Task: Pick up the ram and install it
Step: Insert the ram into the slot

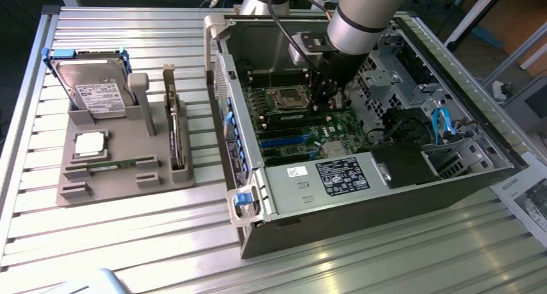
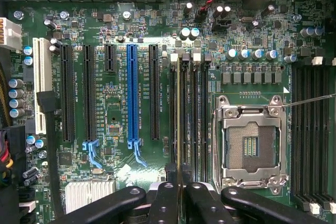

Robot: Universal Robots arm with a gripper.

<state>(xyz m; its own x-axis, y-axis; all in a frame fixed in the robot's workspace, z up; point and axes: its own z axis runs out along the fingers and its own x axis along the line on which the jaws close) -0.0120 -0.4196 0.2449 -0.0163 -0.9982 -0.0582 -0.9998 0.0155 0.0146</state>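
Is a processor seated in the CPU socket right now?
No: the CPU socket shows its bare contact field inside the open metal frame, with no chip in it.

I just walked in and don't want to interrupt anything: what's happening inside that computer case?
The robot arm is reaching into the open computer case. Its gripper is shut on the ram, holding it edge-on along a memory slot beside the empty processor socket. Whether it is seated yet, I cannot tell.
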